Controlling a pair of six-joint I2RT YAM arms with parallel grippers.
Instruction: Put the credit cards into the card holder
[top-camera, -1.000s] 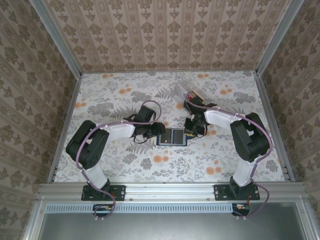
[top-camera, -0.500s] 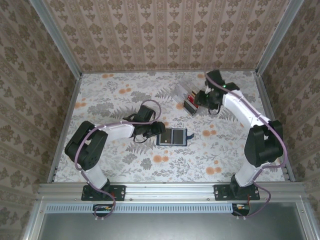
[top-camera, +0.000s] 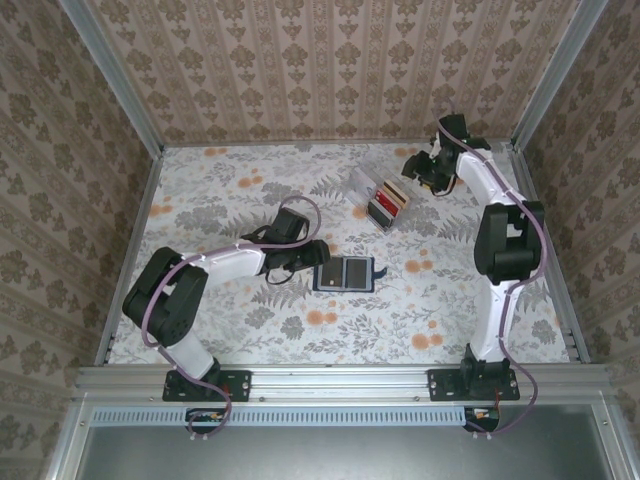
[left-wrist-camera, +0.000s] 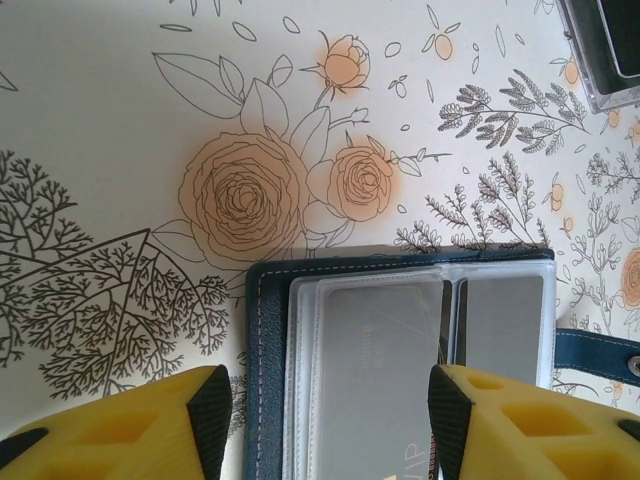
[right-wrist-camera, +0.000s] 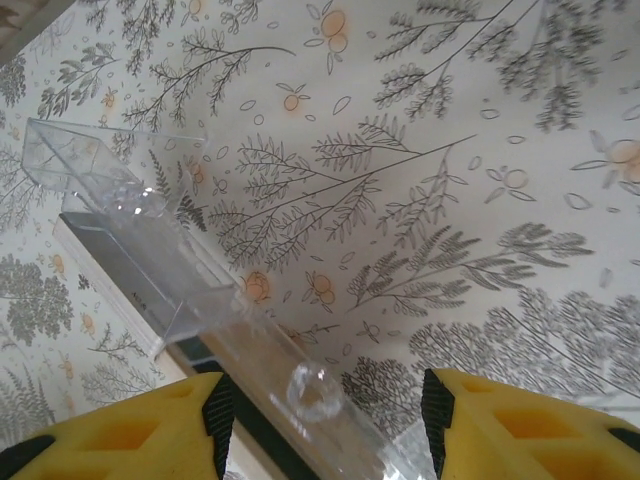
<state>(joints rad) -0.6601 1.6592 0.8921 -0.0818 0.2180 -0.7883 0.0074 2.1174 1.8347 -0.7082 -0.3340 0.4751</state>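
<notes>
The navy card holder (top-camera: 345, 273) lies open in the middle of the table, its tab (left-wrist-camera: 600, 355) pointing right. Pale grey cards (left-wrist-camera: 385, 370) sit inside its clear sleeves. My left gripper (top-camera: 312, 258) hovers at the holder's left end, open (left-wrist-camera: 328, 425), its fingers straddling the left page without pinching it. Red and tan credit cards (top-camera: 386, 203) stand in a clear plastic box (top-camera: 378, 196) at the back. My right gripper (top-camera: 411, 170) is beside that box's right end, open (right-wrist-camera: 325, 425), with the box's clear edge and round knob (right-wrist-camera: 318, 392) between its fingers.
The clear box's lid (right-wrist-camera: 110, 190) is tipped open toward the back. The metal frame rail (top-camera: 535, 230) and wallpapered wall run close behind the right arm. Flowered tablecloth (top-camera: 230, 190) lies bare to the left and along the front.
My right arm has swung from the card holder up to the back right, beside the clear box, and its jaws have opened. The left gripper stayed at the holder and opened slightly.
</notes>
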